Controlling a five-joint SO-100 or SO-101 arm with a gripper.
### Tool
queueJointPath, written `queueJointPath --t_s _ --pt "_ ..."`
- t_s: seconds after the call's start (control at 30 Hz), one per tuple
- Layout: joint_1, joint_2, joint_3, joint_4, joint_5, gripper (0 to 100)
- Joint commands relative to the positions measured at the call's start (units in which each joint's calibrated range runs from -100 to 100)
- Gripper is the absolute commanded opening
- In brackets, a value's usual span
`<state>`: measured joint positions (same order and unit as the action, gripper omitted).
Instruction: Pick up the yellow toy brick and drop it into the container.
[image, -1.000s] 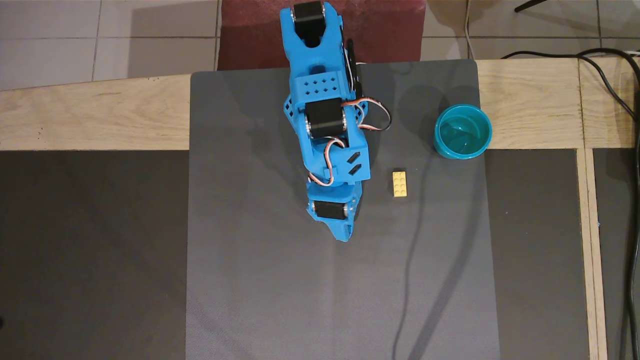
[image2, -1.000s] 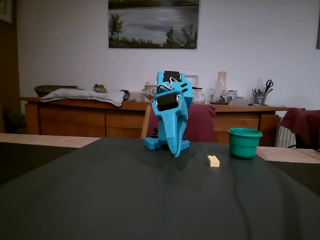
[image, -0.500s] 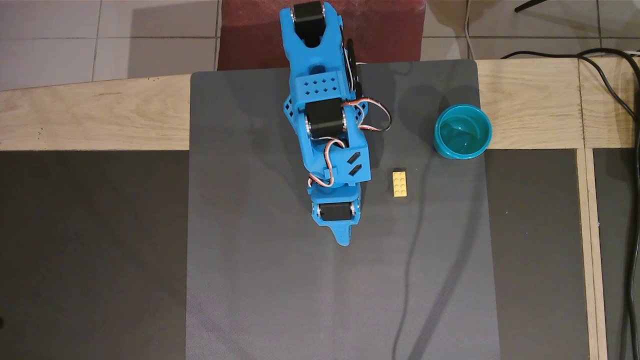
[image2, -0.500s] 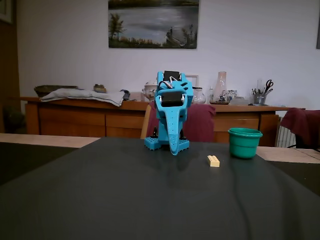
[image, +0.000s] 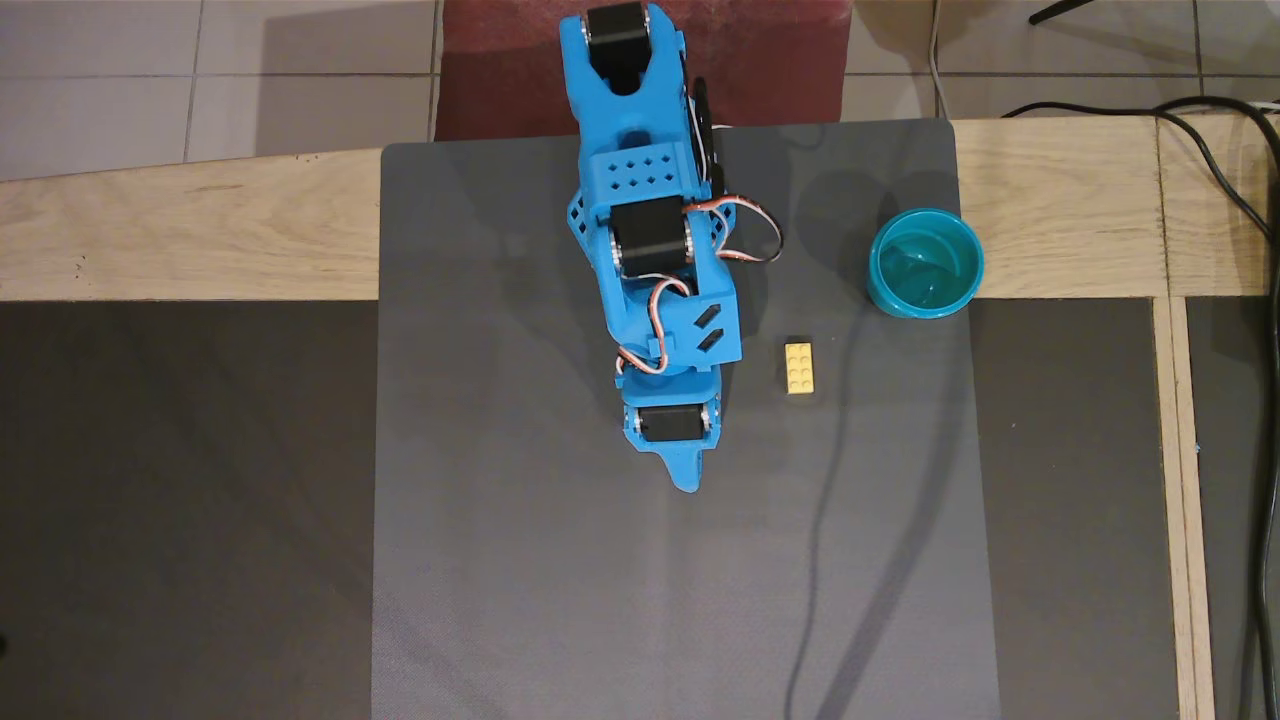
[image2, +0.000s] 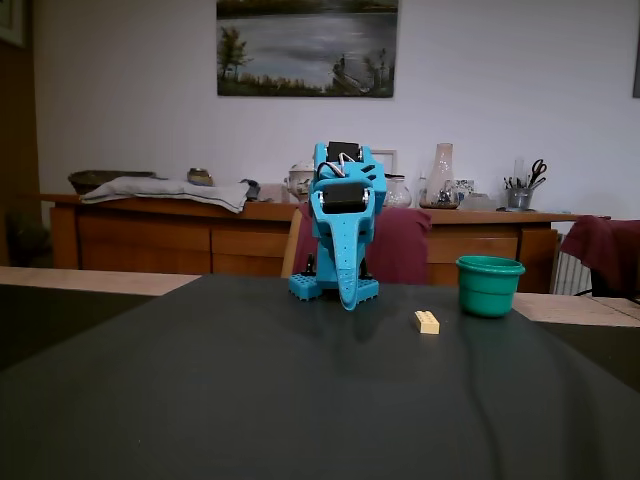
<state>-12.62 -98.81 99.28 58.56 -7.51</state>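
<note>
The yellow toy brick (image: 799, 367) lies flat on the grey mat, studs up; it also shows in the fixed view (image2: 427, 321). The teal container (image: 975, 262) stands upright and empty at the mat's right edge, beyond and to the right of the brick, and appears in the fixed view (image2: 489, 287). My blue arm is folded over its base. My gripper (image: 688, 478) points down toward the mat, left of the brick and apart from it. In the fixed view my gripper (image2: 347, 300) tapers to one point, jaws together and empty.
The grey mat (image: 560, 600) covers a wooden-framed table (image: 180, 240). Black cables (image: 1240, 200) run along the right edge in the overhead view. A sideboard (image2: 180, 235) and chairs stand behind the table.
</note>
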Motion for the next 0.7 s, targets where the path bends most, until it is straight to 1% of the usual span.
queueJointPath --t_s 0.0,0.47,0.67 --pt "0.2 -0.3 -0.8 -0.7 0.0 0" --pt "0.1 -0.3 -0.9 -0.7 0.2 0" --pt "0.1 -0.3 -4.2 0.0 0.3 0"
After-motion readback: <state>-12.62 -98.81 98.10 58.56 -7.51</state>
